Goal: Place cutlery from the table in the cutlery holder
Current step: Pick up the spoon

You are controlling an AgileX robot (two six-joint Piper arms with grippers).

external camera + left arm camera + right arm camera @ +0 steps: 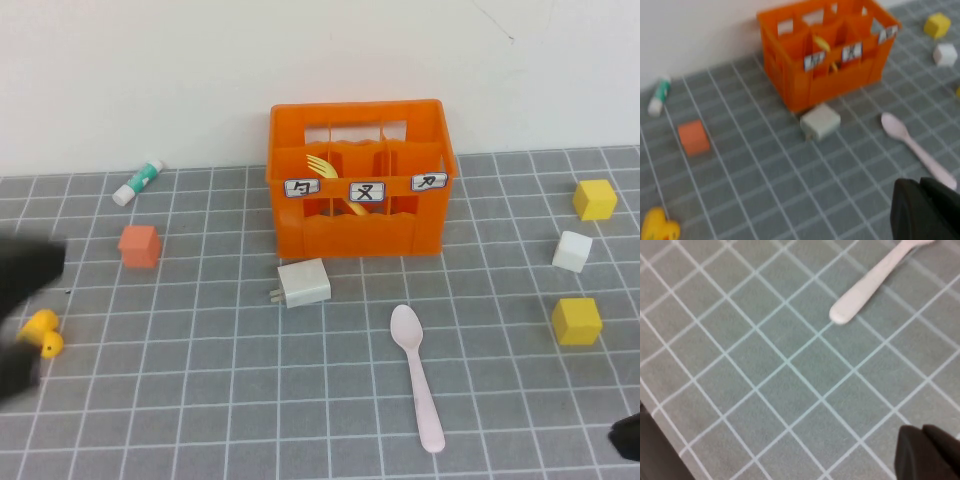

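With the fork (322, 168) already standing in the crate (358, 225), both empty claws, left claw (925, 210) and right claw (930, 452), sit closed; the nearer right one should open, then pinch the spoon (418, 375), lying in front of the crate on the worktop (200, 400), mid-handle.

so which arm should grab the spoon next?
Right, probably. The pink spoon lies right of centre, its handle end toward the right gripper at the near right corner. The left gripper sits at the far left edge.

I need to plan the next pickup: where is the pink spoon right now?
In the high view the pink spoon lies flat on the table, right of centre, in front of the orange cutlery holder and right of the white charger plug.
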